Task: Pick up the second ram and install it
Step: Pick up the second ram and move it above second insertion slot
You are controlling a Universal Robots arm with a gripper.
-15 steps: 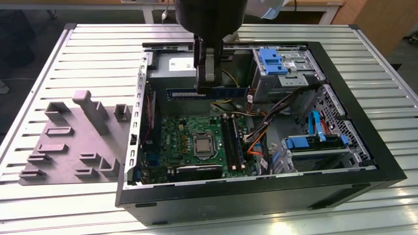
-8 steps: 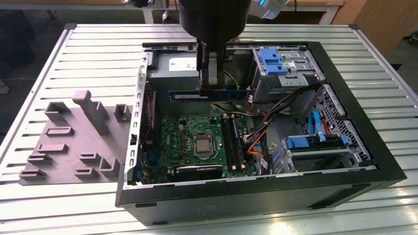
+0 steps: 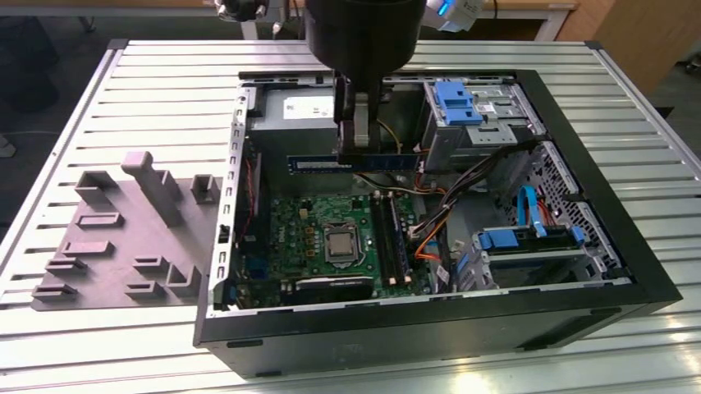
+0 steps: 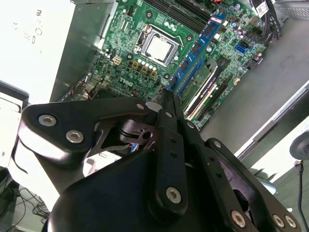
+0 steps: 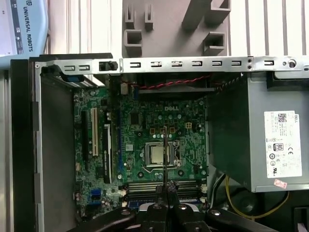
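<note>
Hanging above the motherboard [image 3: 318, 222] inside the open computer case [image 3: 438, 324], the gripper [image 3: 357, 154] has its fingers [image 4: 170, 116] clamped on the second ram [image 3: 315, 164]

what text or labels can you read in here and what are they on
white sticker on grey metal power supply box: print too small to read
green motherboard: white maker's logo, other markings too tiny
long thin ram stick in the end effector: pale label, unreadable
</note>
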